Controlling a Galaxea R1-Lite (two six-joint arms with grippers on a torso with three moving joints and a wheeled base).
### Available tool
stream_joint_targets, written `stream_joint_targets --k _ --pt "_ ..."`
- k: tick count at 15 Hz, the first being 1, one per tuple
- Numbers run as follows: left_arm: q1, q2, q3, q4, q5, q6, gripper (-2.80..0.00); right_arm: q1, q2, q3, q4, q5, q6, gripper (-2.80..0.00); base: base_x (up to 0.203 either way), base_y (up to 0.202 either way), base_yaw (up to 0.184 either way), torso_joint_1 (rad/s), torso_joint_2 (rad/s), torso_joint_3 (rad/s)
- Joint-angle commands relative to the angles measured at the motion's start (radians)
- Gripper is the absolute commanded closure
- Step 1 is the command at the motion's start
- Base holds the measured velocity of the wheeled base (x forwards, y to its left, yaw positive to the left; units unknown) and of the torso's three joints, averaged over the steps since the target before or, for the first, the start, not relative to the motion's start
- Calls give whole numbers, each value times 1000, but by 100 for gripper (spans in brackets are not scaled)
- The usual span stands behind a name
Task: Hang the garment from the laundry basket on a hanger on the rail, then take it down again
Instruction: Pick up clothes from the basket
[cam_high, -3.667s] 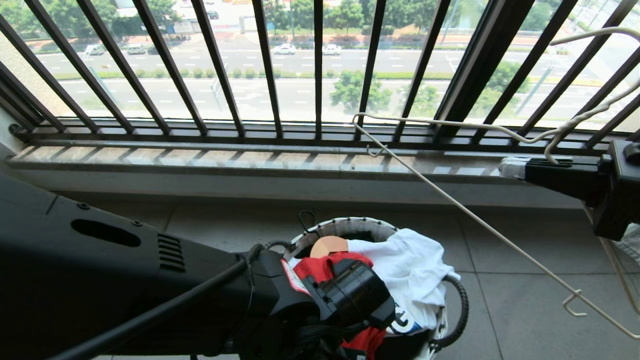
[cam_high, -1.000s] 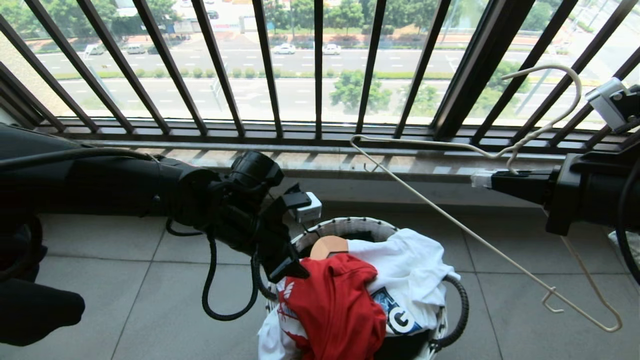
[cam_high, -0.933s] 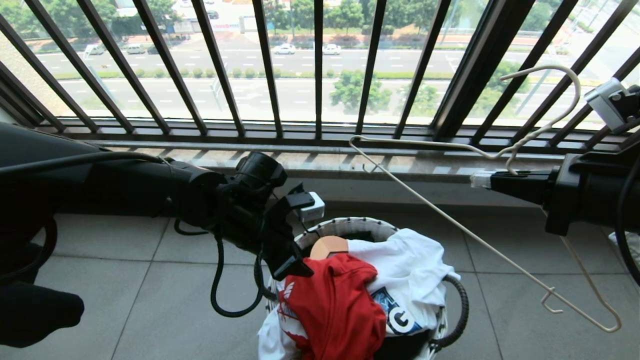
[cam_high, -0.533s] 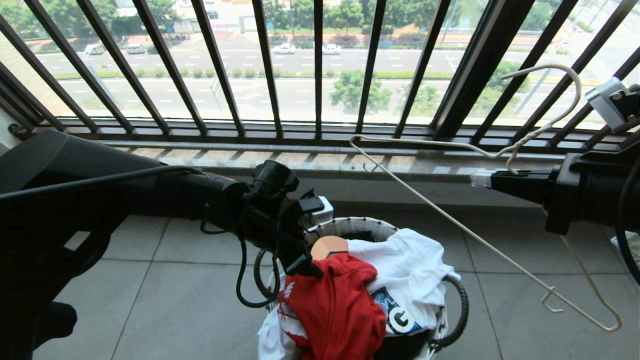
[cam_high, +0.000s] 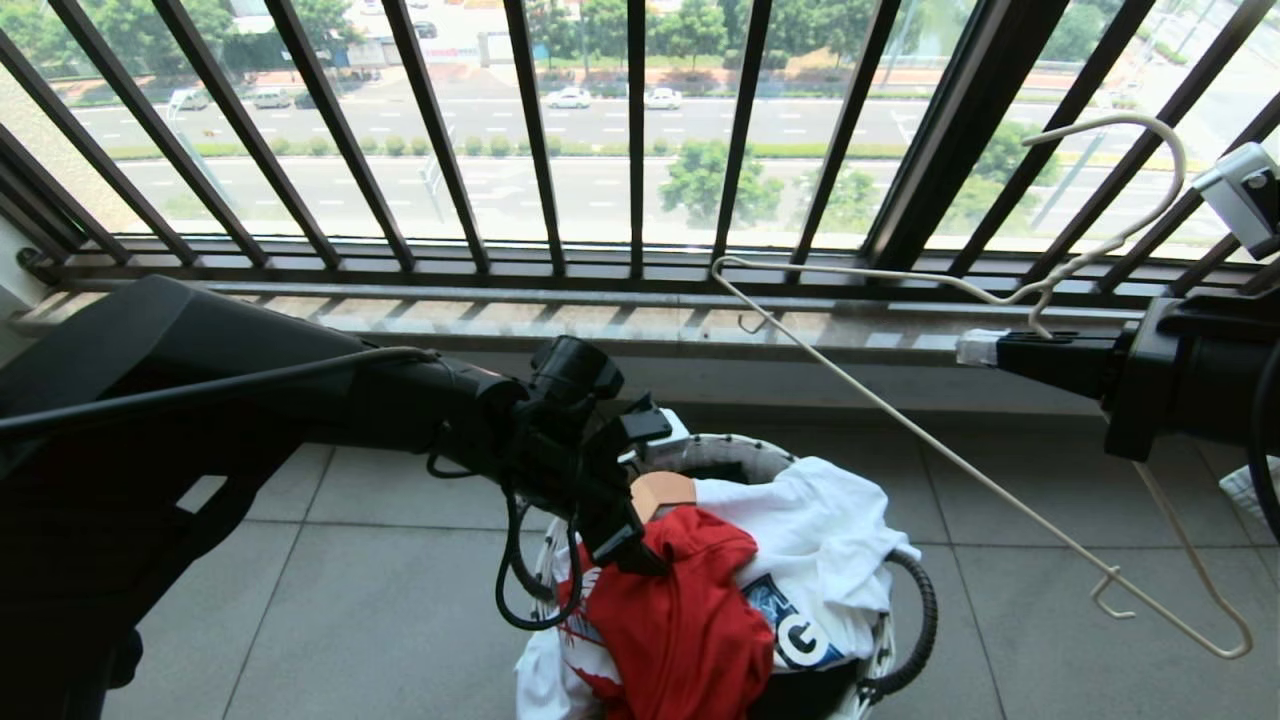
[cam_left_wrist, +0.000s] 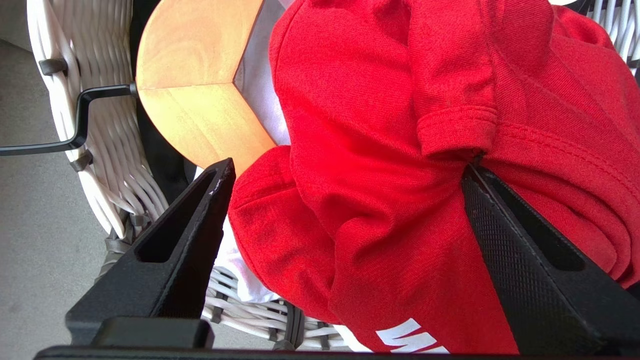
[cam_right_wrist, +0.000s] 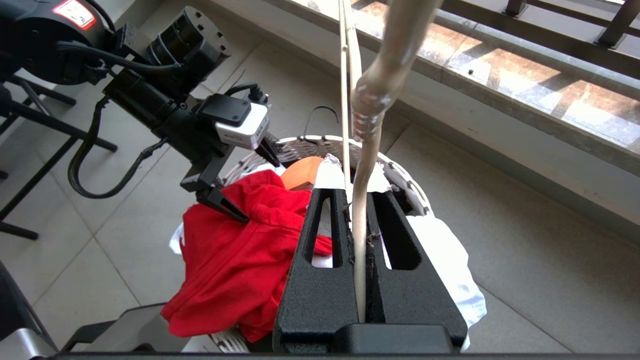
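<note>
Because the garment (cam_high: 680, 620), a red T-shirt, lies crumpled on top of the laundry basket (cam_high: 700, 450), spilling over the basket's near rim, it will likely handle as light, limp cloth that folds and slides rather than holding any shape. Beside it in the basket are a white printed T-shirt (cam_high: 820, 550) and the rounded end of a wooden hanger (cam_high: 660, 492). The left tool (cam_left_wrist: 345, 170) hangs just above the basket with its fingers spread wide, one on each side of a raised red fold near a sleeve hem. That bunched ridge looks like the best place to pinch, deep enough to catch several layers. Off to the basket's right, the right tool (cam_right_wrist: 359, 220) is pressed together on the neck of the hanger (cam_high: 960, 460), a thin, springy off-white wire.
</note>
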Motion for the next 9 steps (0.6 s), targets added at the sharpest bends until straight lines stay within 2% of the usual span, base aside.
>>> stream_joint_targets --k 1,4,9 --pt "-20 -6 4 2 -3 -20 -280 -3 -4 -2 -2 3 1 0 0 0 0 0 0 0" --pt "-33 4 -11 -5 -3 -53 -280 -5 -6 -2 -2 3 -1 0 0 0 0 0 0 0" --pt "-39 25 -97 -8 1 -187 -280 -6 -4 -1 -2 3 -1 0 0 0 0 0 0 0"
